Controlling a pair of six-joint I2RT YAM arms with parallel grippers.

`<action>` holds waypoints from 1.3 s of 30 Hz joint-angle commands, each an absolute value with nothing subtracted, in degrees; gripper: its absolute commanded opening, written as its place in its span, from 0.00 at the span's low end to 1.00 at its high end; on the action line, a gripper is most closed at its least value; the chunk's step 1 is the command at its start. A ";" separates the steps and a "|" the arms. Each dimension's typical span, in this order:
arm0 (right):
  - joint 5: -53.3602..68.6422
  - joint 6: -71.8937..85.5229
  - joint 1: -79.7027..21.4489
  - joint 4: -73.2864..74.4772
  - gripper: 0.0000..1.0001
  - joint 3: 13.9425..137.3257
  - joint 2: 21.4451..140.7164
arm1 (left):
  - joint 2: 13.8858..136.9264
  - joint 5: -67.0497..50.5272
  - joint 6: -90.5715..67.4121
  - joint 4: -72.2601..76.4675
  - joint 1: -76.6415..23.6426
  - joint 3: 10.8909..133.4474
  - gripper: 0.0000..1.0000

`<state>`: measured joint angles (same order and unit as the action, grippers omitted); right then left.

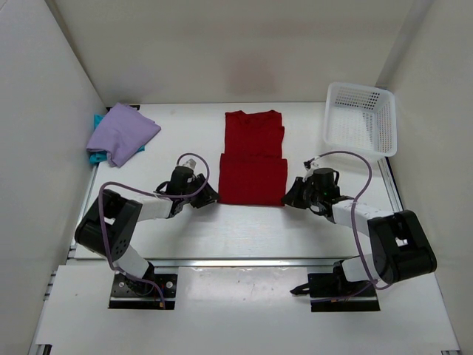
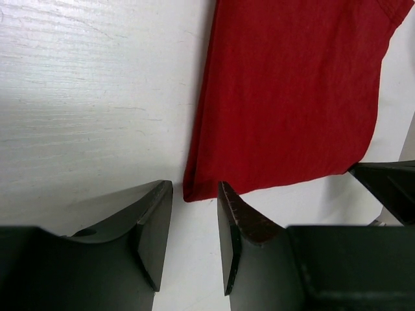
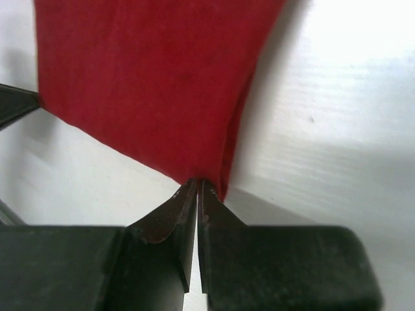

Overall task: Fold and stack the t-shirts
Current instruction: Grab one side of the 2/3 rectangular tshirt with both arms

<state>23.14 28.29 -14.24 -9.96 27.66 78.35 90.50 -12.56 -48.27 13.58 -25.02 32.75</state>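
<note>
The deep red t-shirt [image 1: 253, 159] lies folded flat in the middle of the table, its near half doubled over. My left gripper [image 1: 207, 198] sits at its near left corner. In the left wrist view that gripper [image 2: 196, 184] is open, and the red corner [image 2: 194, 188] lies just ahead of the gap, touching neither finger. My right gripper [image 1: 290, 198] is at the near right corner. In the right wrist view it [image 3: 197, 181] is shut, its tips just over the red cloth [image 3: 149, 84] at the corner. The lavender t-shirt [image 1: 122, 132] lies crumpled at the far left on the teal t-shirt [image 1: 96, 155].
A white lattice basket [image 1: 360, 118] stands tilted at the far right corner. White walls close in the table on the left, back and right. Bare white tabletop [image 1: 251, 229] lies between the red t-shirt and the arm bases.
</note>
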 commanded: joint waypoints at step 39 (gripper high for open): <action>17.86 33.21 -22.91 -9.96 0.00 16.89 70.96 | 82.91 -13.27 -41.85 1.78 -26.63 28.05 0.00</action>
